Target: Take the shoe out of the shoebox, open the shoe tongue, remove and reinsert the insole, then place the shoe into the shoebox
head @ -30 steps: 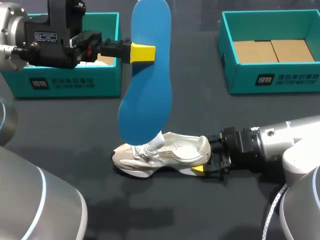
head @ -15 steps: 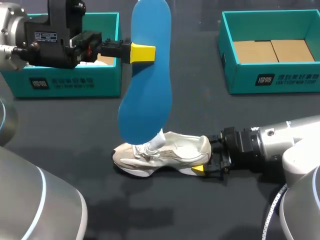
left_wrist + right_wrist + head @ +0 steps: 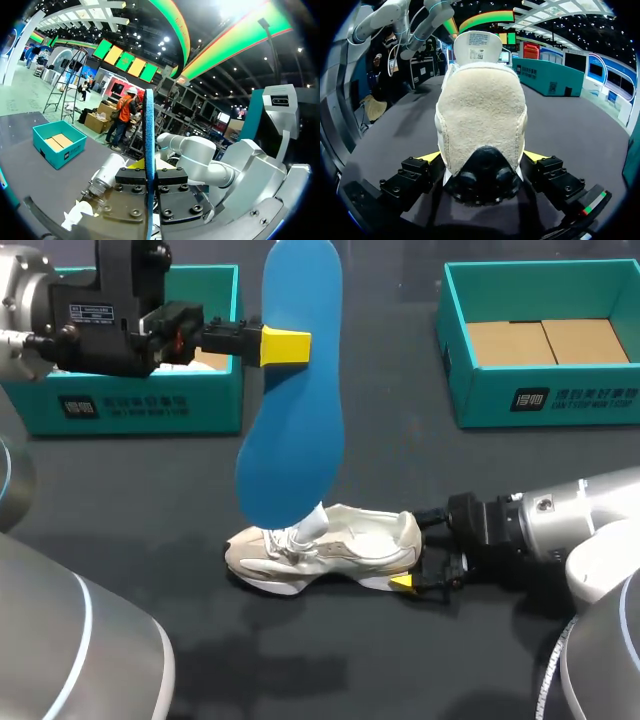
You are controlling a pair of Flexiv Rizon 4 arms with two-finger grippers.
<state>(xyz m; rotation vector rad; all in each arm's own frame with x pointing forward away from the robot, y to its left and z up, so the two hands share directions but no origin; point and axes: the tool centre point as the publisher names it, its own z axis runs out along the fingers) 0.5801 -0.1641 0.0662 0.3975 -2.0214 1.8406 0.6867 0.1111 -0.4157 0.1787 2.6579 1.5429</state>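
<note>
- Shoe (image 3: 330, 545) is out of the box, lying on the table between the two shoeboxes and near the front edge; that step looks done.
- Tongue (image 3: 477, 45) stands up at the far end of the shoe in the right wrist view, so the tongue step is judged done too.
- Insole (image 3: 295, 390) is out, hanging upright in the air above the shoe's front half. Removal is done; reinserting it and boxing the shoe are left.
- Left gripper (image 3: 288, 345) is clamped on the insole near its upper part. The left wrist view shows the insole (image 3: 148, 150) edge-on between the two finger blocks.
- Right gripper (image 3: 418, 548) is open around the shoe's heel (image 3: 481, 115), with a yellow tip on each side.
- Left shoebox (image 3: 150, 405) and right shoebox (image 3: 540, 400) sit at the back, well apart from the shoe.
- Hidden: the insole's lower end overlaps the shoe's front by the tongue, so contact can't be told.
- The left arm blocks most of the left shoebox's inside.
- The left gripper's far finger is behind the insole in the head view.
</note>
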